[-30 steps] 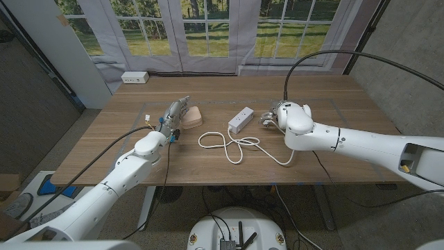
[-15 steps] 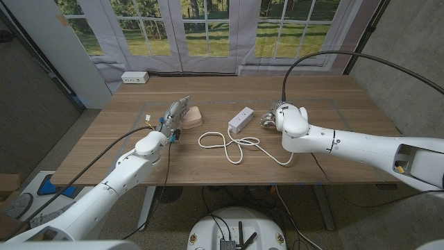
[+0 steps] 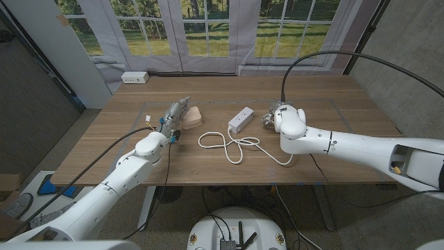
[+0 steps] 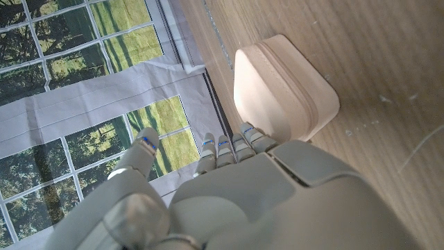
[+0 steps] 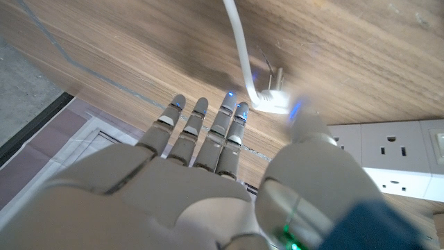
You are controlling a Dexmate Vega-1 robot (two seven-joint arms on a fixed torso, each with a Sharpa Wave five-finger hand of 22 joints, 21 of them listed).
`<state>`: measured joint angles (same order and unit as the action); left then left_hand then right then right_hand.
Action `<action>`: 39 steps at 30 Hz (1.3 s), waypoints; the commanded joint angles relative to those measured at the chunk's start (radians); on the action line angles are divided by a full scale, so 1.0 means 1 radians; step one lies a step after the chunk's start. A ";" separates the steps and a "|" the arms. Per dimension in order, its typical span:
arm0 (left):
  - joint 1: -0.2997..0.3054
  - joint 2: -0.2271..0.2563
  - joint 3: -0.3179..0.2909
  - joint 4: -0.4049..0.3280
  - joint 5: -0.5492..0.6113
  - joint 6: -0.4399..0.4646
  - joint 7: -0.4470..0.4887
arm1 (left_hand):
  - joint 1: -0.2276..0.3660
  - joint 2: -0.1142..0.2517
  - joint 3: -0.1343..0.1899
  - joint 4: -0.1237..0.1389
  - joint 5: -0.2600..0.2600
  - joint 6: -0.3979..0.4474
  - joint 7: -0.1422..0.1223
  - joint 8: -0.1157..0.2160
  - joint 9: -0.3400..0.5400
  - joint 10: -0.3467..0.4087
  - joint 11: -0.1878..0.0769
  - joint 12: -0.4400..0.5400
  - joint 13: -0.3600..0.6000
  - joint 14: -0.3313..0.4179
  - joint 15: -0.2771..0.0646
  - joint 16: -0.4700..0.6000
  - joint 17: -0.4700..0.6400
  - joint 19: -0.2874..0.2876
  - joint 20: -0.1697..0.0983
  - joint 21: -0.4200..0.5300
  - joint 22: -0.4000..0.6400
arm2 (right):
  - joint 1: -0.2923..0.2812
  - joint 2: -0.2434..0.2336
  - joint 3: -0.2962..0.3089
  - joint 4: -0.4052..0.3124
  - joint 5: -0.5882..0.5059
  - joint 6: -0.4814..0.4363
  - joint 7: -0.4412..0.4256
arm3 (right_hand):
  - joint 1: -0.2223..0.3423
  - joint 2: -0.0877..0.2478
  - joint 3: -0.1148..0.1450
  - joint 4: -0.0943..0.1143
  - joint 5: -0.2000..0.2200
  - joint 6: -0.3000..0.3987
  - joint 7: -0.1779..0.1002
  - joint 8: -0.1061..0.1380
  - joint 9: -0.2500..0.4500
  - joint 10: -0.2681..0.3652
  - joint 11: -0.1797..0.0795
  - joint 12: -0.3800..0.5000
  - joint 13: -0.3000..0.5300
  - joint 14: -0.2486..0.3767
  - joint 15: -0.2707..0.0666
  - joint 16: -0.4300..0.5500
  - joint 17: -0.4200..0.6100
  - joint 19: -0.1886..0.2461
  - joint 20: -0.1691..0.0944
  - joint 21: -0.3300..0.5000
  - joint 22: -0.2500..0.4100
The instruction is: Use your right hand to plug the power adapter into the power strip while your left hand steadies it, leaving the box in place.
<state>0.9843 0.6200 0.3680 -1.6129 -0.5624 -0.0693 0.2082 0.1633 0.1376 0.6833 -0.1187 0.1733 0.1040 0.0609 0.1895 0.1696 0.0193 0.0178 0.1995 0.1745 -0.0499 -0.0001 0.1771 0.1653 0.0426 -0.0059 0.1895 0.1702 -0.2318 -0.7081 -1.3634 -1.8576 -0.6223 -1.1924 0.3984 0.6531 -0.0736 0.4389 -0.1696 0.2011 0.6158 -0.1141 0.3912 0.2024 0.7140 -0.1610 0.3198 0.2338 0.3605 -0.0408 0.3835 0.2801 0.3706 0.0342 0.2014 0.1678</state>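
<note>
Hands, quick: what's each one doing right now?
Left hand: open, holding nothing, beside the box.
Right hand: part open, fingers closing around the adapter, not gripping it.

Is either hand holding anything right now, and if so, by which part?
Nothing is held. The right hand is closing around the adapter, fingers part open; the left hand is beside the box, gripping nothing.

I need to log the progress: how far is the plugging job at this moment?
Early stage. Done: nothing is plugged in; the power strip lies with empty sockets. In hand: the right hand is closing its part-open fingers around the white adapter on the table, not gripping it. The left hand is beside the box, not on the strip. Left: grasp, steady, insert.
</note>
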 commanded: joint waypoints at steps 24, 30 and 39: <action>0.025 -0.001 -0.005 -0.022 0.000 0.001 0.024 | 0.013 0.037 -0.002 -0.007 -0.002 0.013 -0.002 -0.003 0.006 0.012 0.003 -0.001 0.004 0.004 0.001 0.000 0.002 0.011 -0.002 0.002 0.001 | -0.009 0.027 0.011 0.054 -0.004 0.036 -0.023 | 0.111 0.022 0.015 -0.005 -0.003 0.152 -0.040 0.064 0.001 0.171 -0.052 0.023 0.021 0.099 -0.155 0.080 0.022 0.048 -0.034 -0.001 0.003; 0.023 -0.003 -0.003 -0.018 0.000 -0.002 0.020 | 0.014 0.037 -0.002 -0.007 -0.002 0.014 -0.001 -0.003 0.006 0.012 0.003 -0.001 0.004 0.003 0.002 0.000 0.002 0.011 -0.002 0.002 0.001 | -0.025 0.025 0.028 0.049 -0.006 0.039 -0.043 | 0.147 0.031 0.017 -0.007 -0.003 0.184 -0.052 0.077 0.000 0.205 -0.055 0.025 0.024 0.117 -0.162 0.101 0.031 0.057 -0.044 -0.001 0.003; 0.015 -0.005 0.004 -0.013 0.000 0.001 0.010 | 0.014 0.038 -0.002 -0.007 -0.002 0.014 0.000 -0.004 0.006 0.013 0.004 -0.002 0.004 0.004 0.001 0.001 0.002 0.012 -0.002 0.002 0.001 | -0.081 0.017 0.097 0.022 0.012 0.047 -0.110 | 0.193 0.051 0.018 -0.005 -0.001 0.240 -0.069 0.097 -0.001 0.254 -0.055 0.026 0.023 0.147 -0.169 0.135 0.047 0.079 -0.059 0.001 0.002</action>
<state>1.0061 0.6172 0.3647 -1.6313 -0.5629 -0.0694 0.2284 0.1659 0.1348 0.6791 -0.1228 0.1733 0.1074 0.0572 0.1895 0.1696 0.0247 0.0232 0.1995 0.1745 -0.0500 -0.0002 0.1771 0.1651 0.0484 -0.0072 0.1896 0.1702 -0.2639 -0.6837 -1.3282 -1.8138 -0.6289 -1.1564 0.3456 0.8309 -0.0307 0.4512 -0.1736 0.2001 0.8280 -0.1729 0.4806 0.1971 0.9550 -0.2155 0.3445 0.2568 0.4958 -0.0482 0.5093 0.3213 0.4372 -0.0181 0.2014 0.1678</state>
